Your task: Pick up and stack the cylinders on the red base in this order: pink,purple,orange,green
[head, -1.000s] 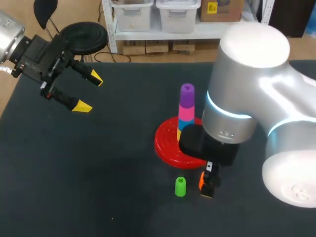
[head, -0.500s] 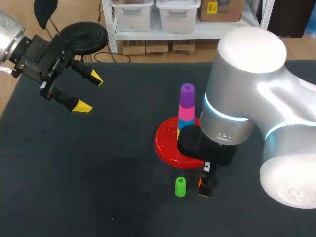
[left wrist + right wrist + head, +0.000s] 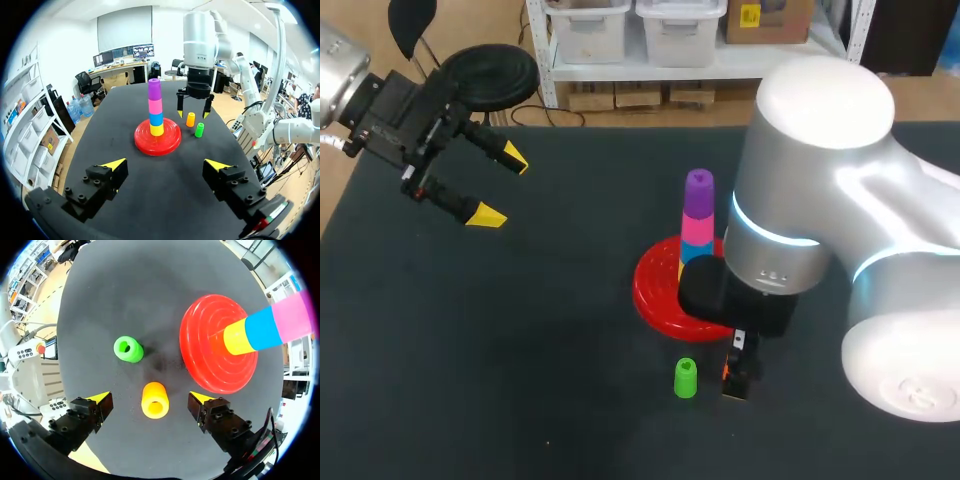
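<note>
Orange plastic is your next piece: the orange cylinder (image 3: 155,400) stands upright on the black table (image 3: 550,350), hollow end up, at about 5 o'clock from the red base (image 3: 655,290) in the head view. Your right hand (image 3: 149,398) hangs directly over it, fingers spread wide to either side, neither touching it, so nothing is grasped yet. The green cylinder (image 3: 128,349) stands close by, at about 9 o'clock from the orange one and apart from it.

On the base the stack reads, from the bottom: yellow, blue, the pink cylinder (image 3: 696,230), then the purple cylinder (image 3: 698,192) on top.

Your left hand (image 3: 505,190) is released and empty, held above the table near 10 o'clock, well away from everything.

The orange piece looks small, light and rigid, with a smooth wall that may slip. Take it across its round side, about halfway up, and keep it vertical so its hole meets the purple top. Mind the tall stack; a nudge could tip it
</note>
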Controlling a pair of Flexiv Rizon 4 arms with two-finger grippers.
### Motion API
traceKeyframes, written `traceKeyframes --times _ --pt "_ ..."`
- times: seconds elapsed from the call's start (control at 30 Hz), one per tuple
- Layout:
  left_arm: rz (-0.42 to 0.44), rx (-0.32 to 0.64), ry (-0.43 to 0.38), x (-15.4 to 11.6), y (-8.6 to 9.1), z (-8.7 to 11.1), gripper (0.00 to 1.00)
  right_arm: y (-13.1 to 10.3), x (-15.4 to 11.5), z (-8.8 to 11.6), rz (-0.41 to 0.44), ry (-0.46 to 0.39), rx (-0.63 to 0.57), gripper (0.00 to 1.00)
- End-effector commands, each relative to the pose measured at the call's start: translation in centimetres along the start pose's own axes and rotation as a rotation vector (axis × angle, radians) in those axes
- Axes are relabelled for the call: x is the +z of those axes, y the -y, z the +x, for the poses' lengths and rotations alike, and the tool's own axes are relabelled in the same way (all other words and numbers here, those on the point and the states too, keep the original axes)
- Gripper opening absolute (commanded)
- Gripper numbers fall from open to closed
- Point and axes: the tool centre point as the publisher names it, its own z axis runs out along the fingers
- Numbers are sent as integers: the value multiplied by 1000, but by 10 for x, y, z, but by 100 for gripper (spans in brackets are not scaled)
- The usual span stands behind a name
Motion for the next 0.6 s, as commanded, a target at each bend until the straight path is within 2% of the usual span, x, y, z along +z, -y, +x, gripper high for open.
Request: traceKeyframes --times 0.03,0.17,0.2,0.23,0.3,0.6 --pt "-3 2 1 0 1 1 100 1 0 0 1 -1 2 100" --pt "-3 2 1 0 1 1 100 1 0 0 -3 1 4 100" --pt "-3 2 1 0 1 1 100 1 0 0 -2 0 4 95" --pt "-3 2 1 0 1 1 100 1 0 0 -3 0 4 59" --pt "-3 2 1 0 1 1 100 1 1 0 -2 0 5 0" --pt "-3 2 1 0 1 1 100 2 0 1 1 -1 8 0"
